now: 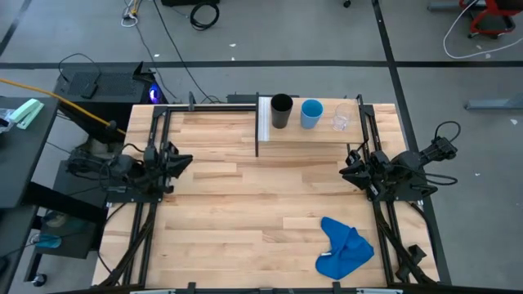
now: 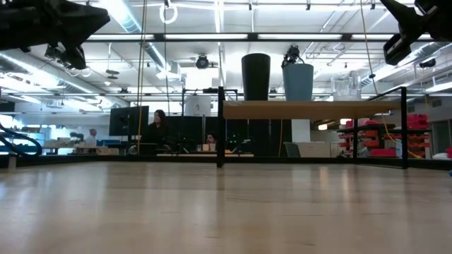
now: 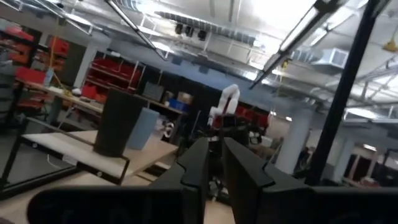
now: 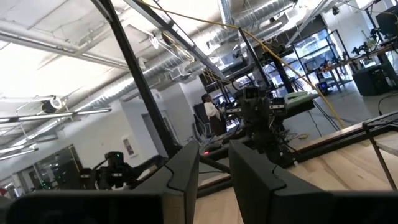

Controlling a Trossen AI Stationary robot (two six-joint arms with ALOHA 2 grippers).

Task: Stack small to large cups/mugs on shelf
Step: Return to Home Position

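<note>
Three cups stand upright in a row on the shelf, a raised light-wood board at the table's far edge with a white end panel. From the panel rightward they are the black cup, the light-blue cup and the clear cup. The low view shows the black cup, the blue cup and the clear cup on the board. My left gripper hovers at mid-left and my right gripper at mid-right. Both are raised, partly open and empty.
A crumpled blue cloth lies near the table's near right corner. Black frame rails run along both table sides. The wood between the arms is bare. The right wrist view shows the left arm farther off. People sit in the room beyond.
</note>
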